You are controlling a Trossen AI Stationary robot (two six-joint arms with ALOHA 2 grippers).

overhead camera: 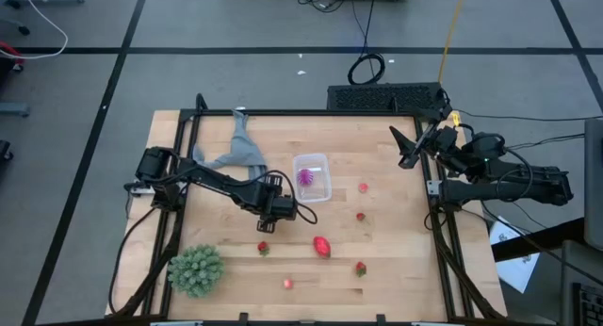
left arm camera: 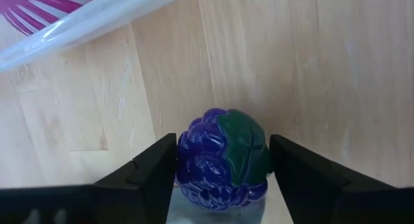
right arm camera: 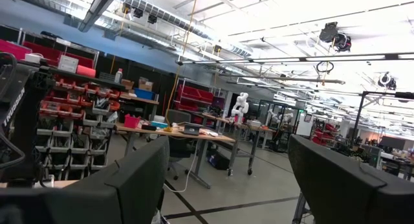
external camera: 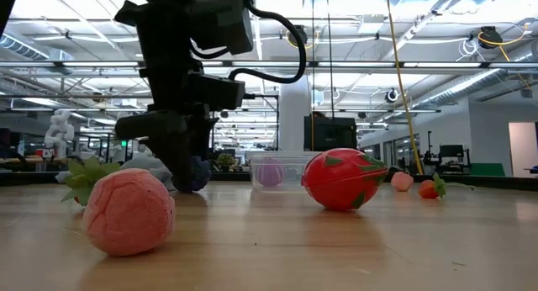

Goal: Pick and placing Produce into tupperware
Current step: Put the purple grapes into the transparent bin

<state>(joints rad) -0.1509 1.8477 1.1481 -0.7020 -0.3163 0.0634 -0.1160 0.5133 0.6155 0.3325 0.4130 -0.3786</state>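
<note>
**Two dark arms, blocky and cabled**

Both arms are matte black, built of boxy segments joined by rounded housings. The left arm (overhead camera: 221, 183) carries looping black cables along its links and a white patch near its base. The right arm (overhead camera: 499, 175) is thicker, with a yellow-green spot near its wrist. The jaws are flat, black, square-edged plates with angular shoulders.
</note>
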